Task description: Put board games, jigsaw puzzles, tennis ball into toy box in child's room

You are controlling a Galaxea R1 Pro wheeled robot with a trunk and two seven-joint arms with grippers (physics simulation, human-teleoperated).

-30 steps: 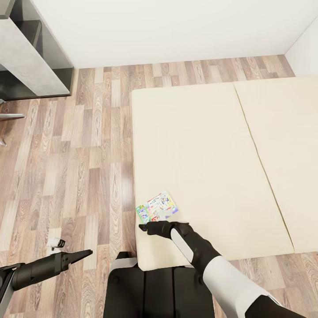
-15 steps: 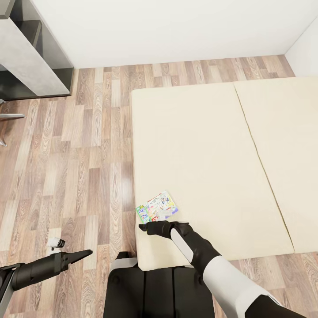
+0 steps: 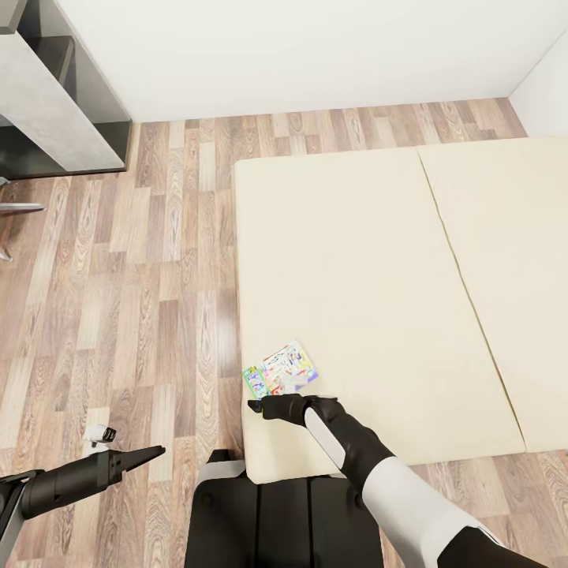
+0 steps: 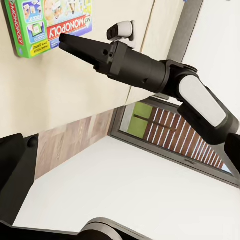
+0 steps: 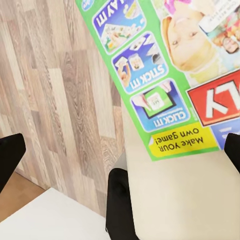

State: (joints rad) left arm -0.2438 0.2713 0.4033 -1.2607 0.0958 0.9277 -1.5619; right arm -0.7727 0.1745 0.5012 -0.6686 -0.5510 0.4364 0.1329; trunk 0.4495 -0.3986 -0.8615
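- Right gripper sits low over the near left corner of the bed, just short of the white-and-green board game. In the right wrist view its two dark fingertips stand wide apart at the frame edges w/ nothing between them, so it is released.
- Board game lies flat on the beige mattress, close to the bed's left edge (lettering reads MONOPOLY in the left wrist view). Its near edge is just beside the gripper; cannot tell if they touch.
- Right arm, black then white, runs back from the gripper toward the robot's trunk.
- Left gripper hangs over the wood floor left of the bed, well apart from the game; fingers stand wide apart, holding nothing.
- Grey shelving unit stands at far left against the white wall.
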